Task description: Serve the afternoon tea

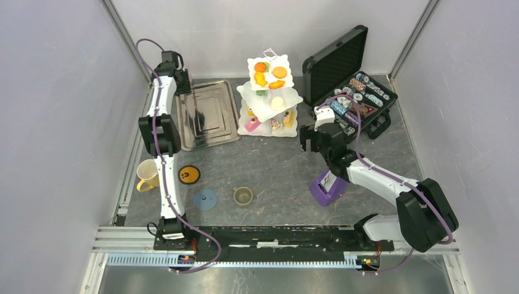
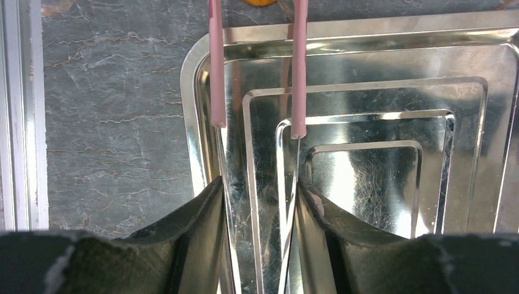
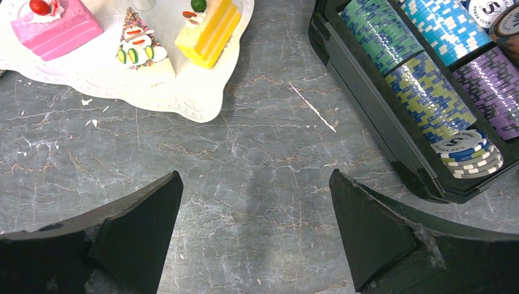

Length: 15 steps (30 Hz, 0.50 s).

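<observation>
The white three-tier stand [image 1: 269,92] stands at the back middle with orange pastries [image 1: 270,75] on its top tier. Its bottom plate [image 3: 183,92] carries a pink cake [image 3: 55,27], a cream slice [image 3: 139,54] and a yellow cake [image 3: 208,27]. The yellow mug [image 1: 147,175], orange coaster [image 1: 189,174], blue coaster [image 1: 205,199] and olive cup [image 1: 243,196] sit at the front left. My left gripper [image 1: 183,86] [image 2: 260,187] hangs over the steel tray's left rim, jaws slightly apart, holding pink-tipped metal tongs. My right gripper [image 1: 311,136] [image 3: 254,174] is open and empty over bare table beside the stand.
A steel tray [image 1: 208,113] [image 2: 379,92] lies left of the stand. The open black case of poker chips [image 1: 355,92] [image 3: 428,92] is at the back right, close to my right gripper. A purple card holder [image 1: 327,187] stands under the right arm. Walls enclose the table.
</observation>
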### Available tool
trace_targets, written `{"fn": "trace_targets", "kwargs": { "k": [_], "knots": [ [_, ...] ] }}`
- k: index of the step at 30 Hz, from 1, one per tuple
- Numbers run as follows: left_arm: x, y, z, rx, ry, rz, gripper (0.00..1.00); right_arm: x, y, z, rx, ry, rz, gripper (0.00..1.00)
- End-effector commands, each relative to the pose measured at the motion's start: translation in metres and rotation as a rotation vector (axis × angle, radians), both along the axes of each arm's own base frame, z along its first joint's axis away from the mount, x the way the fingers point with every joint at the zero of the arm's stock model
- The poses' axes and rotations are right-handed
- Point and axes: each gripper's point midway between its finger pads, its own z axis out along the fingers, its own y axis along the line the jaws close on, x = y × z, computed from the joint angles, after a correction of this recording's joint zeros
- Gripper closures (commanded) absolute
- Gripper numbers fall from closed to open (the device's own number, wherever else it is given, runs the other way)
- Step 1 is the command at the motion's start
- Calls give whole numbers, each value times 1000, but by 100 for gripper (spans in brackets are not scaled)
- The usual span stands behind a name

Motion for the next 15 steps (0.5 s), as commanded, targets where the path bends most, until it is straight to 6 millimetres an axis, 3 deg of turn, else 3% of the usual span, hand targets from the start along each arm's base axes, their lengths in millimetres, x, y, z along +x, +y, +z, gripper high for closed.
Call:
{"fn": "trace_targets", "kwargs": {
  "k": [1, 7, 15],
  "knots": [
    [16, 4, 26, 13, -91, -22, 53, 1, -3, -12, -16, 25, -8, 2],
    [15, 4, 37, 28, -103, -24, 62, 1, -3, -12, -14, 26, -5, 2],
    [21, 8, 80, 40, -208, 4, 75, 1, -3, -11, -11, 22, -6, 2]
  ]
}}
